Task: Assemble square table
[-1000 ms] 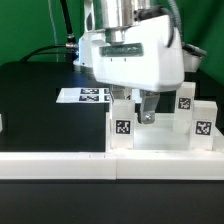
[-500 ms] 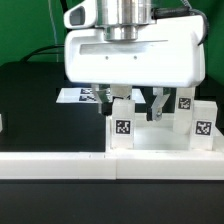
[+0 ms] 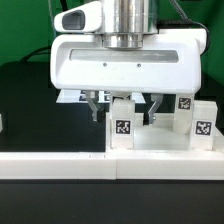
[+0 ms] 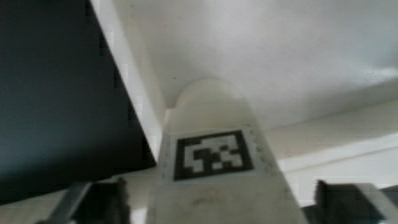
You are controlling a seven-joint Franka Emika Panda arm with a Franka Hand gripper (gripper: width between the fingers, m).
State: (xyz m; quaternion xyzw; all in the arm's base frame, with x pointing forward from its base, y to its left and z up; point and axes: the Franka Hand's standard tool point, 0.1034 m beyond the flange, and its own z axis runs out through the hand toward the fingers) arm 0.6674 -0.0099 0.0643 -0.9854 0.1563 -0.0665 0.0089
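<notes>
Black worktop (image 3: pixel 30 100) below, I see a tagged white leg (image 4: pixel 217 150) standing between my spread fingers (image 4: pixel 93 200), neither visibly touching it.

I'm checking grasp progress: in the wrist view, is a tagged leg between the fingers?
Yes, the tagged white leg stands between the two dark fingertips, apparently untouched.

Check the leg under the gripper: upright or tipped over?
Upright. The leg stands on end on the table top, tag facing the exterior camera. In the wrist view it rises between the fingers, no contact visible.
</notes>
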